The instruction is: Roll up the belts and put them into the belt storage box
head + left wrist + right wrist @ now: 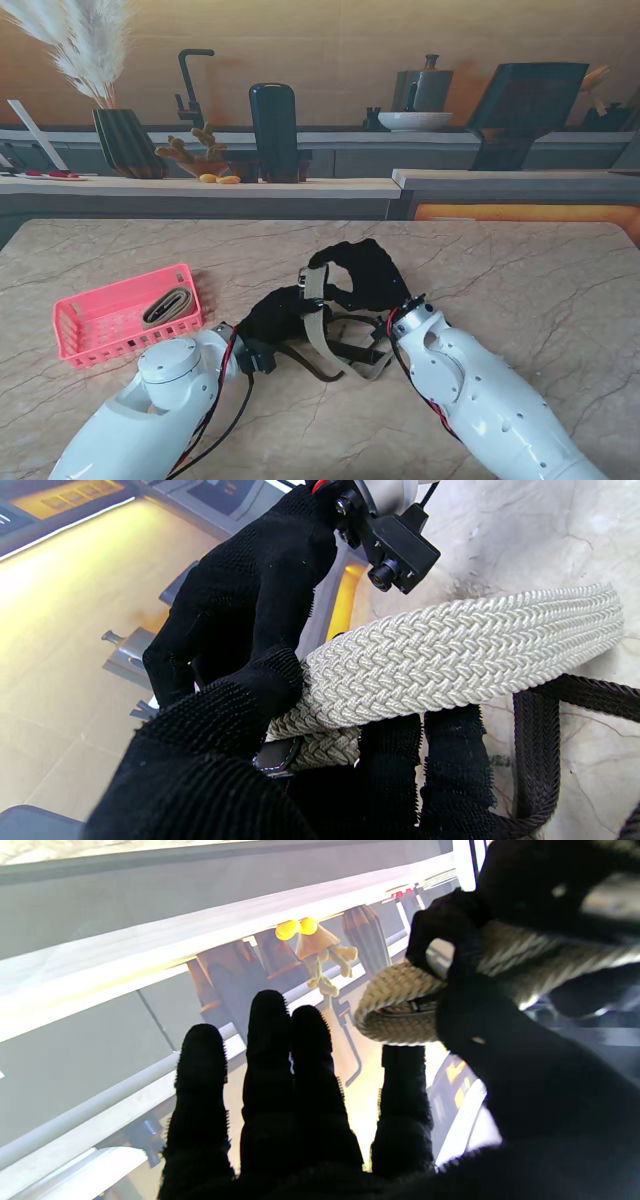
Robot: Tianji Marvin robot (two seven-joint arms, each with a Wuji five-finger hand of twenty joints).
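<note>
Seen from the stand, 2 black-gloved hands meet over the middle of the marble bench (520,290). The left robot hand (272,318) grasps a cream braided belt (316,325), whose buckle end is lifted at the right hand's fingers while the strap runs down toward me. A dark brown belt (350,352) lies looped on the bench under and between the 2 wrists. On the left, well apart from the hands, sits the pink storage basket (75,325), with 1 tan belt (166,306) already lying in it.

From the left wrist, the cream braided belt (465,650) crosses the frame, its end folded over and pinched between the left robot hand's fingers (450,760) and thumb. The right robot hand (250,585) closes in on that same end. The dark brown belt (540,745) curls on the marble just beside it.

From the right wrist, the belt's curled end (395,1005) is pinched beside the right robot hand (320,1120), 4 of whose fingers (265,1050) point straight out.
</note>
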